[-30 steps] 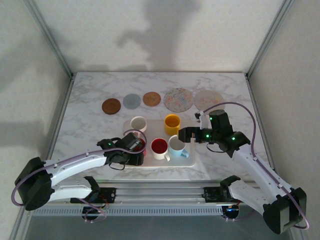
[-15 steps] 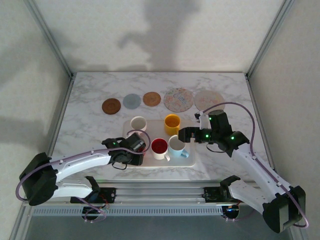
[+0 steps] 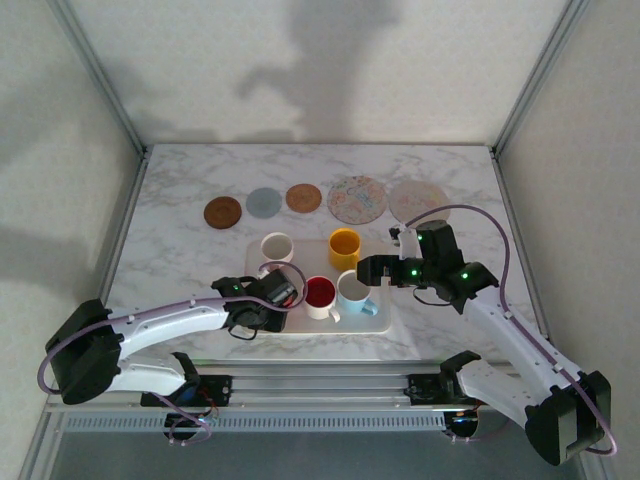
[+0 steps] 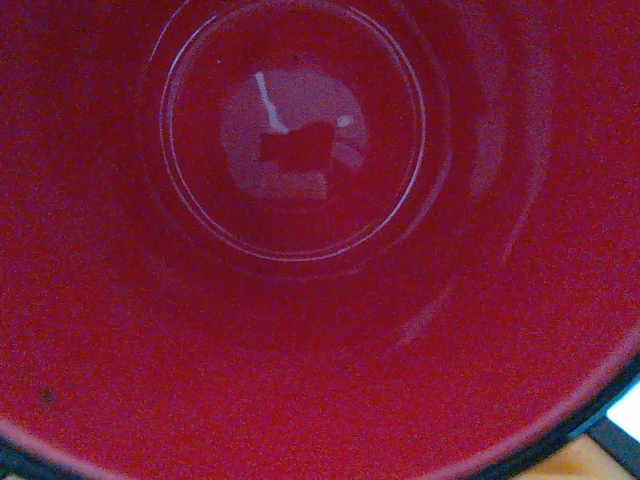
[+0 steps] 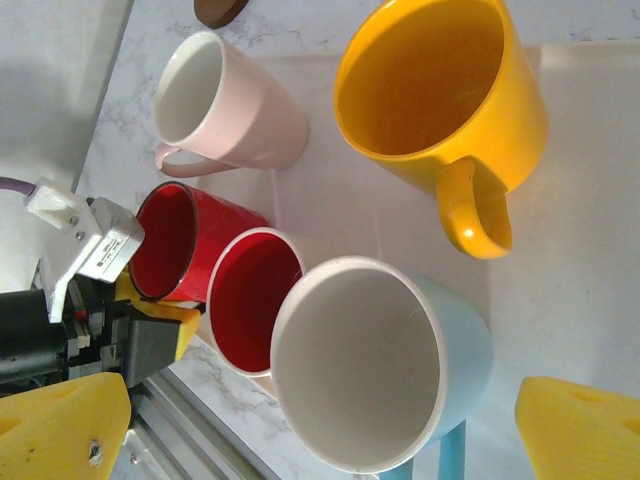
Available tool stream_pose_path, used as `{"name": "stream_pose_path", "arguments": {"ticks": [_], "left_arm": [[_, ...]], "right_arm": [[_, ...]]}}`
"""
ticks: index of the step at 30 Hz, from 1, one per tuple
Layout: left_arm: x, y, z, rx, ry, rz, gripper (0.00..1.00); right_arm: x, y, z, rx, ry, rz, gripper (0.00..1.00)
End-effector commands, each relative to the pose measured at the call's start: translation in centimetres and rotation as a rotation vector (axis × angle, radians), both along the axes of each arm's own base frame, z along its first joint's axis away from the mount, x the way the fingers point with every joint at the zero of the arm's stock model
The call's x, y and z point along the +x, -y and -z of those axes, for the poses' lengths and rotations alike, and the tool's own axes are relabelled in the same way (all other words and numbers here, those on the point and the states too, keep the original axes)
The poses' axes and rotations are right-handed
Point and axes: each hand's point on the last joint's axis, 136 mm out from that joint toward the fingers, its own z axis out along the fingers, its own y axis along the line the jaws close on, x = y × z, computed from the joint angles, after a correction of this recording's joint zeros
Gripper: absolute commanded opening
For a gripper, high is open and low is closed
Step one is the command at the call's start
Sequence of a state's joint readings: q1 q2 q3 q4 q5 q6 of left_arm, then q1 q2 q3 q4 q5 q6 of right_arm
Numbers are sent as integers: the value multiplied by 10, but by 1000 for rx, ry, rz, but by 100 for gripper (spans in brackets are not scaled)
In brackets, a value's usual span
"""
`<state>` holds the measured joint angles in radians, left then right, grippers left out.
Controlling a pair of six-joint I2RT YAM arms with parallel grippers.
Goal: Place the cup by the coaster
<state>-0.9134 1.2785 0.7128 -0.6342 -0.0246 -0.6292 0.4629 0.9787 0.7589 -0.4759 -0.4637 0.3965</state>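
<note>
No text, label, brand, number or sign can be read in these views. The speckled print on one coaster point(image 3: 356, 198) is too small to tell whether it holds any lettering.
</note>
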Motion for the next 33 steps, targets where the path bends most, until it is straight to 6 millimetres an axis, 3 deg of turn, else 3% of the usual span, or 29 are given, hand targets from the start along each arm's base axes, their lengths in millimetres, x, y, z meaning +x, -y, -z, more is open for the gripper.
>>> {"name": "stream_pose_path", "arguments": {"ticks": [1, 16, 25, 33], "left_arm": [[4, -1, -9, 28, 32, 1, 33], [-3, 4, -19, 49, 42, 40, 29], [-5, -5, -8, 68, 42, 5, 42], [-4, -4, 3, 91, 32, 6, 41]], "right_arm": [[0, 1, -3, -14, 27, -4, 99], [-2, 3, -4, -15, 31, -3, 99], [-3, 3, -5, -14, 34, -3, 99], [-3, 4, -5, -18, 39, 0, 99]]}}
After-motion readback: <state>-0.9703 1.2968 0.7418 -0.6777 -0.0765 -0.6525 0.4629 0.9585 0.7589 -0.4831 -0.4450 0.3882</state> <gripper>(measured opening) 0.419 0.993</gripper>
